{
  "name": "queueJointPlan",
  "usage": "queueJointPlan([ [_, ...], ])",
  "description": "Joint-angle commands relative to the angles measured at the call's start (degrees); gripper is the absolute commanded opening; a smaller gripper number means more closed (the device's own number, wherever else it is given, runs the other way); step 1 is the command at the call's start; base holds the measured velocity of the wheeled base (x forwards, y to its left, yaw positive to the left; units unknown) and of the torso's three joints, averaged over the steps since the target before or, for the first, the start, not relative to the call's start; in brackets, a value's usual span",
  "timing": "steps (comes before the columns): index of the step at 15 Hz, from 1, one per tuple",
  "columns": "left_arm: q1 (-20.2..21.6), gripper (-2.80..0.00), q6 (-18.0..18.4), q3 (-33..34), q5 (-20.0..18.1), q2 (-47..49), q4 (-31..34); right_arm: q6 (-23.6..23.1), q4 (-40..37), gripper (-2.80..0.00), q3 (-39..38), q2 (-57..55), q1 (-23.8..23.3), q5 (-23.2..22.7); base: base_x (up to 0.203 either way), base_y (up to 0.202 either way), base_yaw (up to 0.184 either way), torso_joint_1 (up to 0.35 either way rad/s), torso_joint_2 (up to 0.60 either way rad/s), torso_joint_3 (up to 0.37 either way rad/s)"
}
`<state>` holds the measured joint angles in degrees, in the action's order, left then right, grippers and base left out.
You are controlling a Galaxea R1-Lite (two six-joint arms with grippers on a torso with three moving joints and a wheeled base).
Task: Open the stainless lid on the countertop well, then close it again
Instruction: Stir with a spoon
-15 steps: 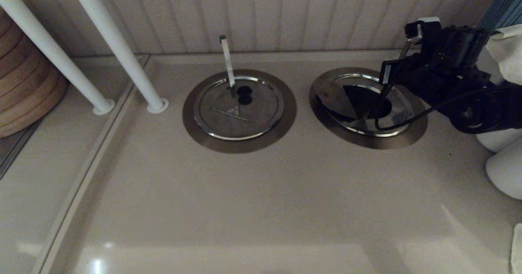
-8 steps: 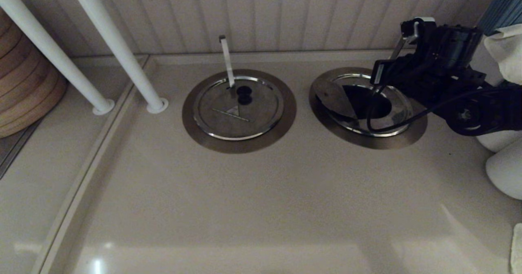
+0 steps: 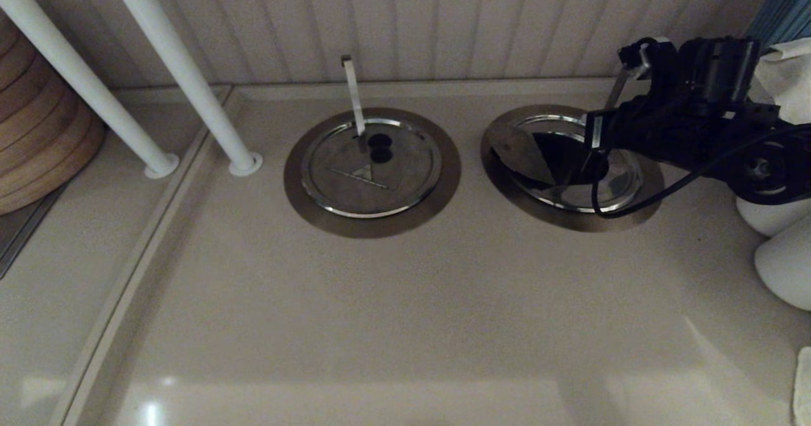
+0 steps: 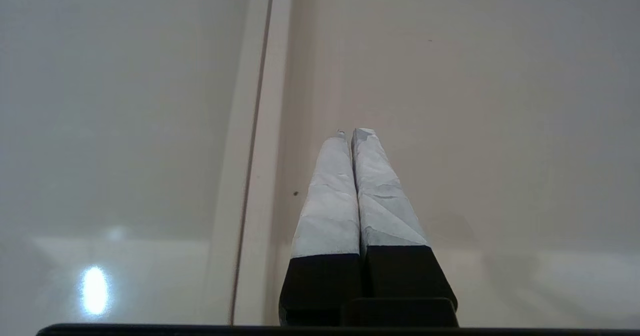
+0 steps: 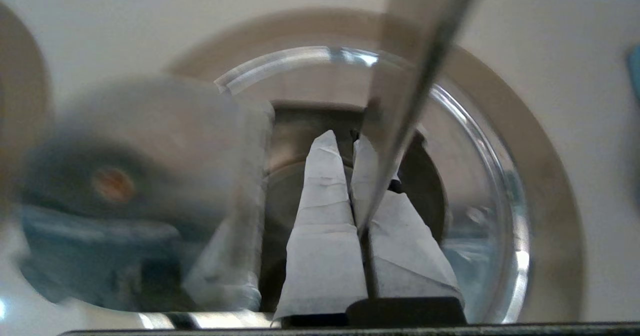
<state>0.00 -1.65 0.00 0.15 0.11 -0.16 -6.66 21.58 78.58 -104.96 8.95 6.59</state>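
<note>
The stainless lid [image 3: 516, 153] stands tilted up at the left side of the countertop well [image 3: 570, 156], baring a dark hole inside the grey-brown collar [image 3: 646, 207]. In the right wrist view the lid [image 5: 150, 176] is a blurred shiny disc beside the hole. My right gripper [image 3: 597, 154] hangs over the well's middle, shut on the diagonal flat metal strip [image 5: 400, 106], which runs between its fingers [image 5: 320, 201]. The strip [image 3: 614, 93] rises towards the back wall. My left gripper [image 4: 351, 133] is shut and empty over bare counter, out of the head view.
The twin lid [image 3: 370, 169] lies flat with its near-vertical strip [image 3: 353, 96] to the left. Two white posts [image 3: 184, 77] and a wooden stack [image 3: 38, 134] stand far left. White rounded vessels [image 3: 782, 267] and crumpled paper [image 3: 785, 71] crowd the right edge behind my arm.
The right wrist has turned and sunk a little over the well, still holding the strip. The tilted lid has barely shifted.
</note>
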Motion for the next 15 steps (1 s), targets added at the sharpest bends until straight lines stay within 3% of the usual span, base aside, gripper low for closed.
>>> queueJointPlan([
  [1, 0.1, -2.80, 0.0, 0.0, 0.0, 0.1, 0.0, -3.1, -0.1, -2.80, -0.2, -0.2, -1.7, 0.2, 0.000, 0.000, 0.000, 0.000, 0.00, 0.000],
  [6, 0.1, -2.80, 0.0, 0.0, 0.0, 0.0, 0.0, -7.2, 3.3, -2.80, 1.7, -5.6, -3.1, 5.3, 0.000, 0.000, 0.000, 0.000, 0.00, 0.000],
  [7, 0.0, -2.80, 0.0, 0.0, 0.0, 0.0, 0.0, -6.6, 5.7, -2.80, 2.6, -6.5, -3.1, 5.4, 0.000, 0.000, 0.000, 0.000, 0.00, 0.000],
  [10, 0.0, -2.80, 0.0, 0.0, 0.0, 0.1, 0.0, 1.9, 7.7, -2.80, 4.9, -7.2, -2.2, 4.6, 0.000, 0.000, 0.000, 0.000, 0.00, 0.000],
  [15, 0.1, -2.80, 0.0, 0.0, 0.0, 0.1, 0.0, 5.6, 5.8, -2.80, 4.1, -4.4, 0.1, 3.3, 0.000, 0.000, 0.000, 0.000, 0.00, 0.000],
])
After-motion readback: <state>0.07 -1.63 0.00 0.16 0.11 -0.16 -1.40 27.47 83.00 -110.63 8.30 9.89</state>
